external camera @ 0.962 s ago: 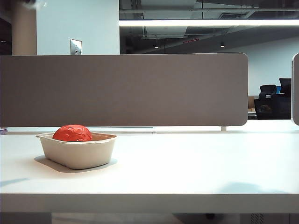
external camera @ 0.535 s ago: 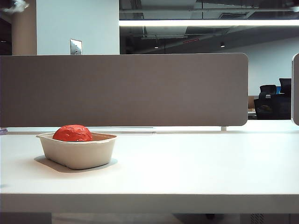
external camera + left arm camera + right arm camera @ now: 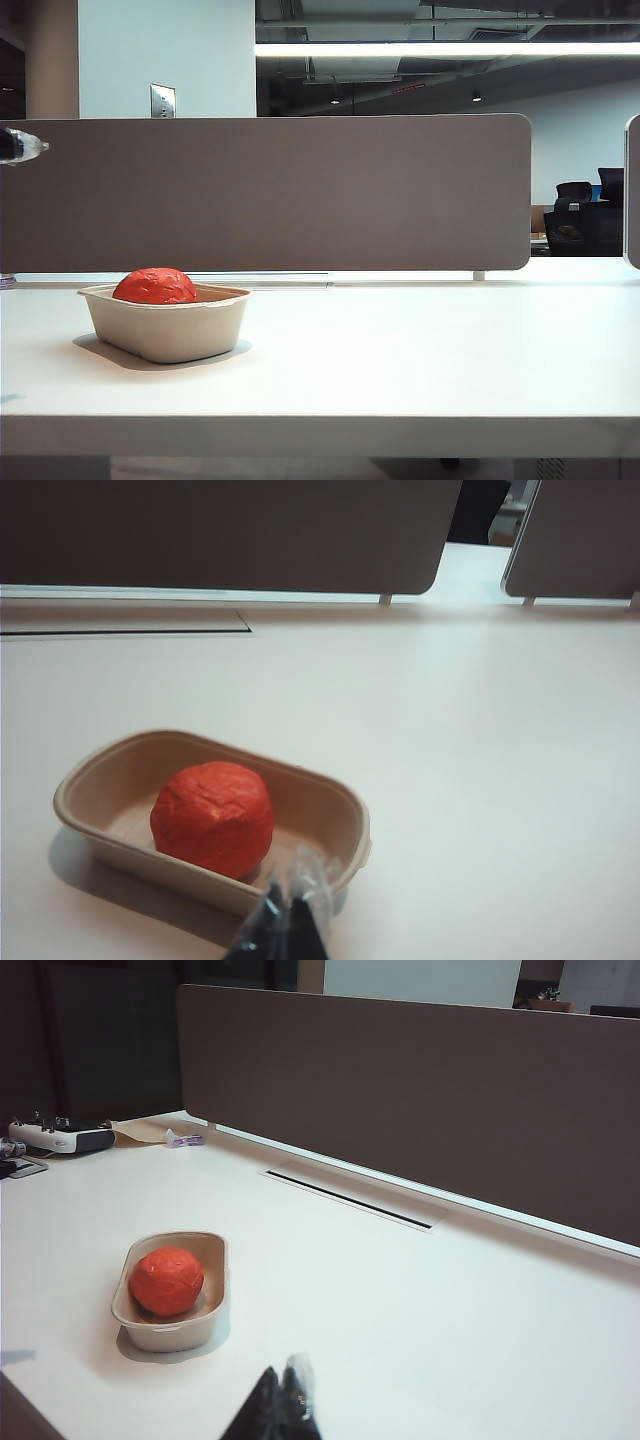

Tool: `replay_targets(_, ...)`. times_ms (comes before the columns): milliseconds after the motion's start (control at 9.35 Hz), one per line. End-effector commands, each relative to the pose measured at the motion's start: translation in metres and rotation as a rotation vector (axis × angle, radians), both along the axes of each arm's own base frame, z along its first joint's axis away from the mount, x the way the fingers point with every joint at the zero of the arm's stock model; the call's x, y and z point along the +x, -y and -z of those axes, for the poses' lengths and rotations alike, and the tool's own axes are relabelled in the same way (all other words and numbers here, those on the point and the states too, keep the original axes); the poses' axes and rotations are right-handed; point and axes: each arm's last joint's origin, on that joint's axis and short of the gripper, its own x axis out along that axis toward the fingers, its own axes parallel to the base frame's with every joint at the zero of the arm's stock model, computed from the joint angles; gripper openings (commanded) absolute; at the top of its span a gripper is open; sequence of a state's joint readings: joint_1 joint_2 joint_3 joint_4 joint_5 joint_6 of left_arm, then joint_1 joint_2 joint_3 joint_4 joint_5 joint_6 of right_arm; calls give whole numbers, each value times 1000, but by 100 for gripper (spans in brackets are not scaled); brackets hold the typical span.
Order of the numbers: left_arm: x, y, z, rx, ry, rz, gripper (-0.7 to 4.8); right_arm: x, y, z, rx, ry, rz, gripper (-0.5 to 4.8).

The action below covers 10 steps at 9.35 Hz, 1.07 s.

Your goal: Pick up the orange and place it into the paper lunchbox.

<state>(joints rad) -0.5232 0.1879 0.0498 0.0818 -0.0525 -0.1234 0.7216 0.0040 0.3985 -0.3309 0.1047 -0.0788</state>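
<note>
From the exterior view I see the orange [image 3: 155, 286] sitting inside the paper lunchbox [image 3: 168, 326], toward its left end, its top rising above the rim. The lunchbox stands on the white worktop [image 3: 420, 360], left of centre, in front of a grey divider panel [image 3: 300, 190]. At the far left edge, high above the worktop, a tip of the left claw [image 3: 18, 147] pokes into view; the right claw is out of frame here.

On the left wrist view, the left claw [image 3: 285, 920] hangs above the near rim of the lunchbox [image 3: 75, 810], its tips pressed together and holding nothing. The orange [image 3: 212, 818] rests on the tray floor.

On the right wrist view, the right claw [image 3: 283, 1400] is pressed together and empty, well apart from the lunchbox [image 3: 212, 1290], with the orange [image 3: 166, 1281] inside.
</note>
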Motion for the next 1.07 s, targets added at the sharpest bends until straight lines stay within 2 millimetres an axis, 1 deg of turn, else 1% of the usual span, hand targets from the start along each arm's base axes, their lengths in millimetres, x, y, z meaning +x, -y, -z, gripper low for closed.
replay_targets(107,2,-56,1,75,103,-447,-6,0,0,-2,13,10,-1,0)
replay_targets(214,3,-55,5,76,90,-435,-6,0,0,-2,13,10,-1,0)
replay_targets(321,3,-51,11,121,68,-441,-6,0,0,-2,13,10,-1,0)
replay_targets(428,3,-51,11,126,66,-462,-6,0,0,-2,13,10,0,0)
replay_targets(1069,3,-50,10,123,73,-459,4,0,0,-2,13,10,-1,0)
